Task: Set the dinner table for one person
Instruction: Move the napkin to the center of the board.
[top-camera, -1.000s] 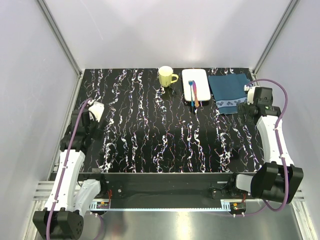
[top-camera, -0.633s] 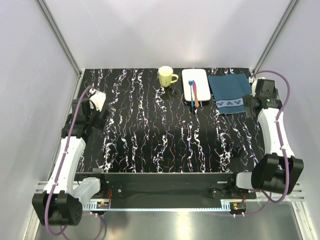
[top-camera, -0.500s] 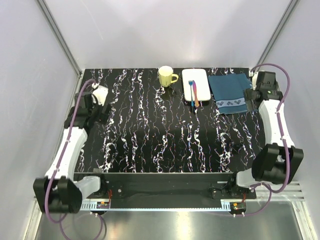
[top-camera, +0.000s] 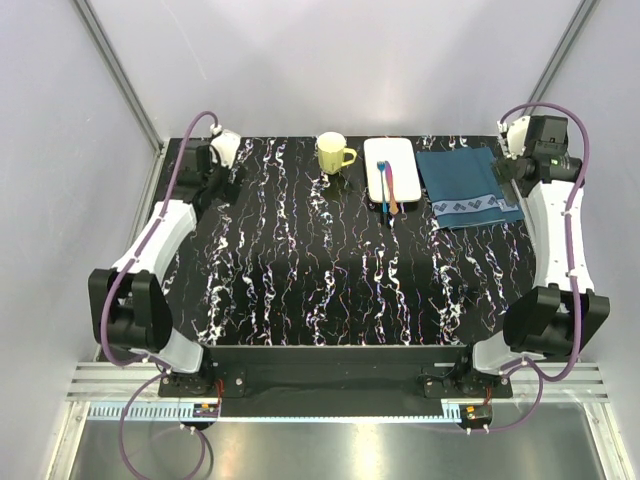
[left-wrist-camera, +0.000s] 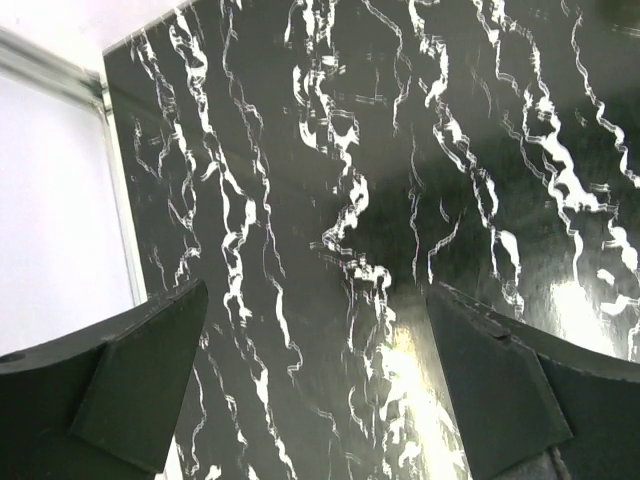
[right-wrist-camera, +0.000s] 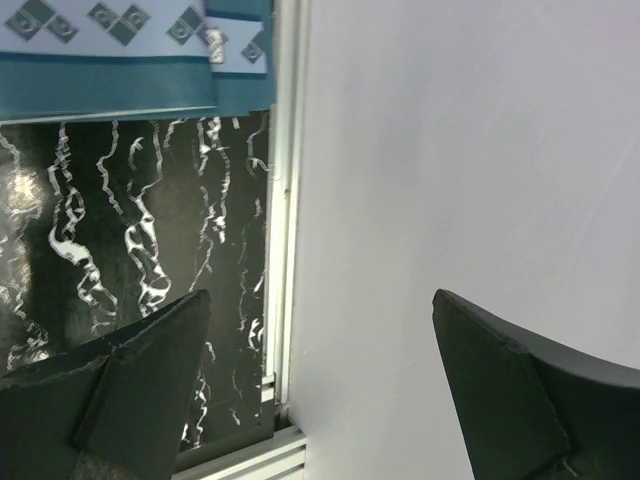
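As viewed overhead, dinner table (top-camera: 330, 260), long axis left-right

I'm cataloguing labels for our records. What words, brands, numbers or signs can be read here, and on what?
No text can be read in any view.
The placemat: only a diamond pattern on its border, no letters.
The mug, the plate and the dinner table: no print shows.
The small coloured parts below the table's near edge: too small to read.

The table (top-camera: 330, 290) is glossy black, smooth and marble-veined, with bright glare on it in the left wrist view. At upper right, the placemat (top-camera: 458, 180) looks like matt cloth. The mug (top-camera: 331, 153) and plate (top-camera: 392, 150) look smooth and glazed.
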